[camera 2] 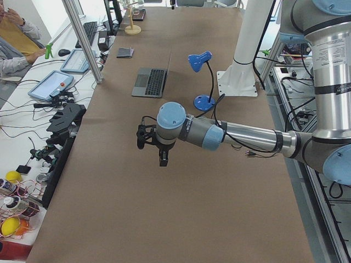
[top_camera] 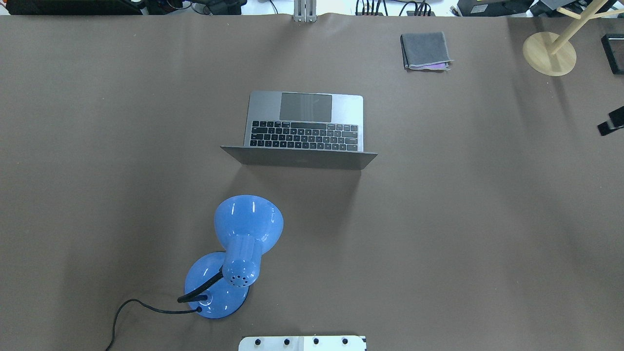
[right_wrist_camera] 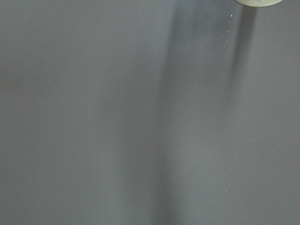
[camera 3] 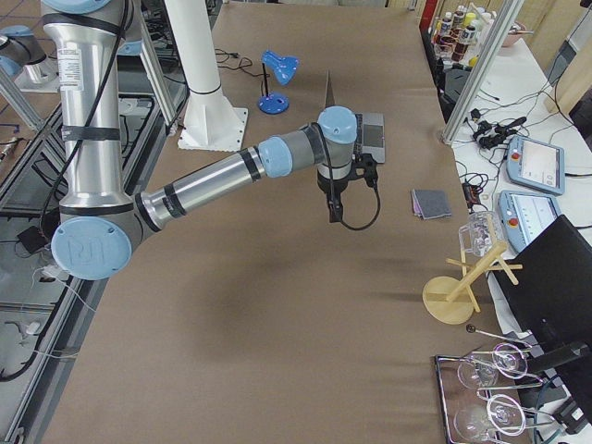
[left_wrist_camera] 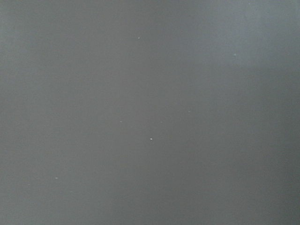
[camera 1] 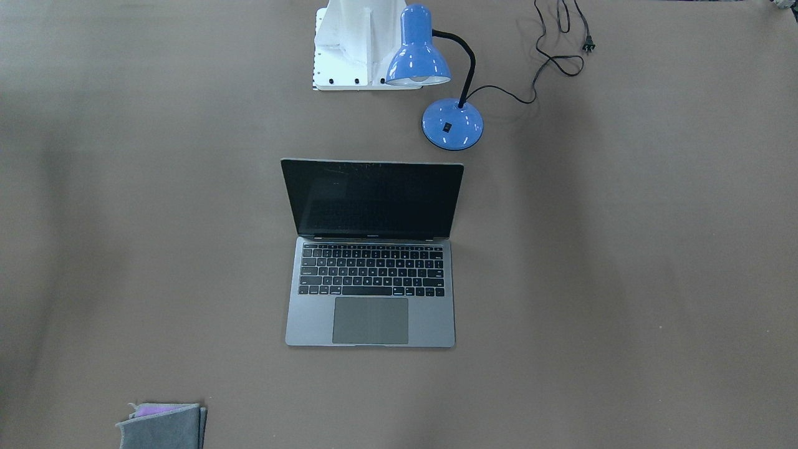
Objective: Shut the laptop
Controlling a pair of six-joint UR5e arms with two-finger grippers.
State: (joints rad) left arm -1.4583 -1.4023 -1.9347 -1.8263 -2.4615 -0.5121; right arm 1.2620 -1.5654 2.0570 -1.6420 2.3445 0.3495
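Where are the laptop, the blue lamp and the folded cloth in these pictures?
laptop (camera 1: pixel 372 268): front-facing view, on the keyboard.
blue lamp (top_camera: pixel 242 258): overhead view, on the narrow back of the shade.
folded cloth (top_camera: pixel 425 48): overhead view, on the grey top layer.

Space-grey laptop (camera 1: pixel 371 251), black keys and screen; glossy blue lamp (camera 1: pixel 416 53); plain brown tabletop (camera 1: pixel 623 280); grey cloth (camera 1: pixel 163 429).
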